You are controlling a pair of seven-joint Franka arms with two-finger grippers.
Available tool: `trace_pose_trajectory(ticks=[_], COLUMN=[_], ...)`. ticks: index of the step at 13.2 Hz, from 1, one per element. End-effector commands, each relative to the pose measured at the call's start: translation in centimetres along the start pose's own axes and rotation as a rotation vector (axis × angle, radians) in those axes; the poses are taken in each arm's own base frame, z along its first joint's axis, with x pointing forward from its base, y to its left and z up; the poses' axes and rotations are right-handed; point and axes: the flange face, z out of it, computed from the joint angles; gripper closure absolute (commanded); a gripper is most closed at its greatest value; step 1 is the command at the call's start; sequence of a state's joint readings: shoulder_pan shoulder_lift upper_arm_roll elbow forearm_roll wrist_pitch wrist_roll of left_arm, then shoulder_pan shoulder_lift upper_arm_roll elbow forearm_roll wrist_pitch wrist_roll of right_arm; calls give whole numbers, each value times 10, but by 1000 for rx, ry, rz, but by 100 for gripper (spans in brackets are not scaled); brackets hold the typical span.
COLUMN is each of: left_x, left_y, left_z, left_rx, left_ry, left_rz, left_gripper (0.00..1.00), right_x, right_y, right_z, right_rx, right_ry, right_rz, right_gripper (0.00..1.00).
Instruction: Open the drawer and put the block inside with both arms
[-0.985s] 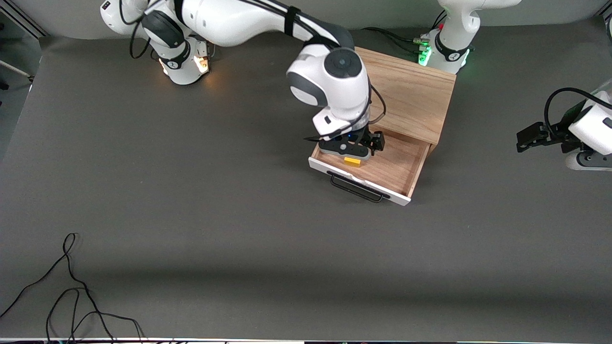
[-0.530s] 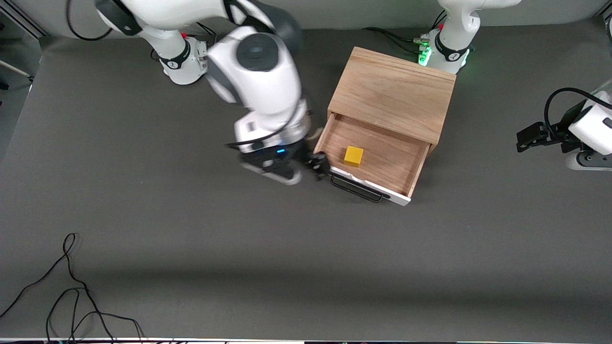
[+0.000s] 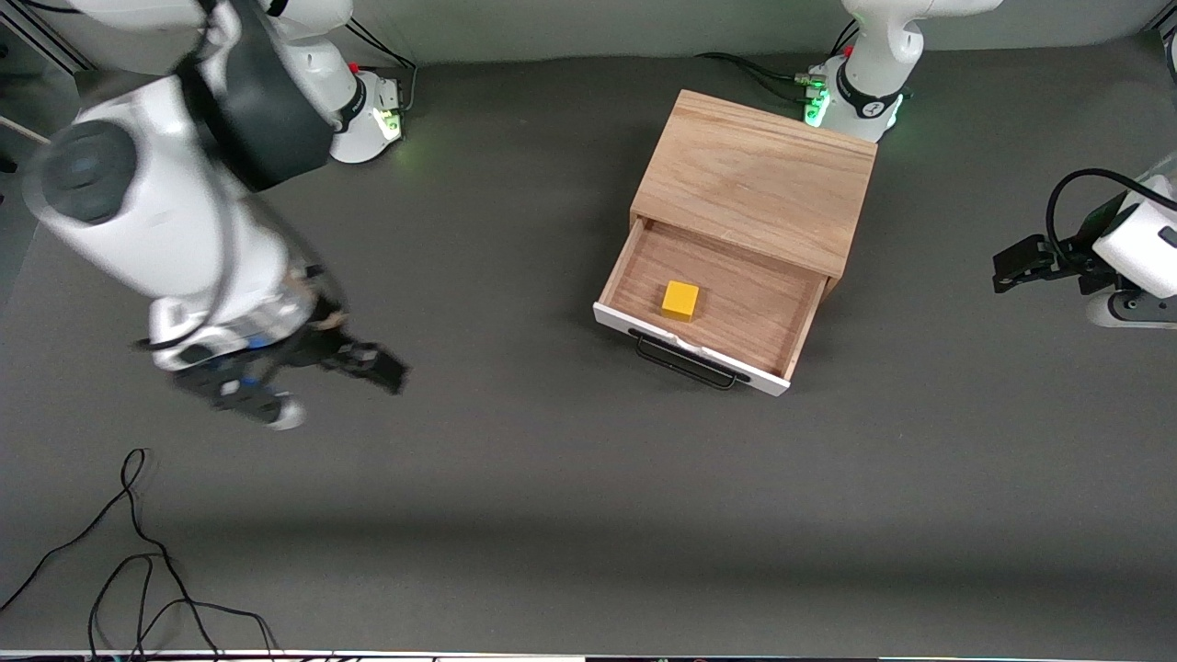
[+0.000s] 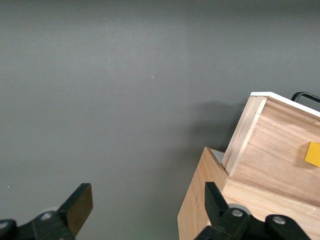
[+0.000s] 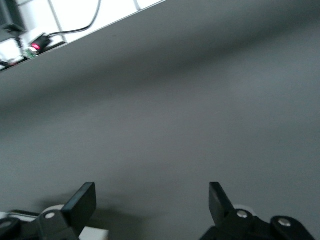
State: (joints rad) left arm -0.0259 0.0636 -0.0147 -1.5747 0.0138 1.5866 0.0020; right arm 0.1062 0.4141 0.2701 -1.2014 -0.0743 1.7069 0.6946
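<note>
The oak cabinet [image 3: 754,179] stands near the left arm's base. Its white-fronted drawer [image 3: 690,345] with the black bar handle [image 3: 685,363] is pulled open toward the front camera. The yellow block [image 3: 680,300] lies on the drawer's wood floor, touched by nothing. My right gripper [image 3: 244,391] is open and empty, over bare table toward the right arm's end; its wrist view [image 5: 150,202] shows mostly grey mat. My left gripper [image 3: 1103,294] waits open and empty beside the cabinet. The left wrist view [image 4: 145,205] shows the drawer [image 4: 270,145] and block [image 4: 313,153].
Loose black cables [image 3: 138,552] lie on the mat near the front camera at the right arm's end. The grey mat [image 3: 515,496] covers the whole table. The cabinet's side [image 4: 200,210] shows close by one of the left gripper's fingers in the left wrist view.
My right gripper let go of the block in the drawer, then rose and swung away toward the right arm's end of the table. The left arm has not moved.
</note>
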Motion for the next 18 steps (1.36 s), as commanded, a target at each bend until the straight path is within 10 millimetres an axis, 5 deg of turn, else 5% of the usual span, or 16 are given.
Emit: trace_pose_trajectory(ticks=[1,7,8,12,18], left_x=[-6,-6,-5,-5,-4], left_y=[2,2,2,3,4], left_z=[-3,-2,0,0,1], left_rx=[-4,-4,-4,-3,-3], left_ry=[0,-3,-6,-6,-8], left_rz=[-3,-3,-3,0,2], left_gripper=[0,0,0,0,0], right_x=[9,29,26,22,1], right_y=[69,204,214,216,188], right_z=[-2,-14,-11,-9,-23], right_rx=[-24,17,21,-7,-95], right_ry=[-26,-36,-25,-25,-86], right_rz=[-77,-164,-164,-216,-192], right_gripper=[0,0,0,0,0])
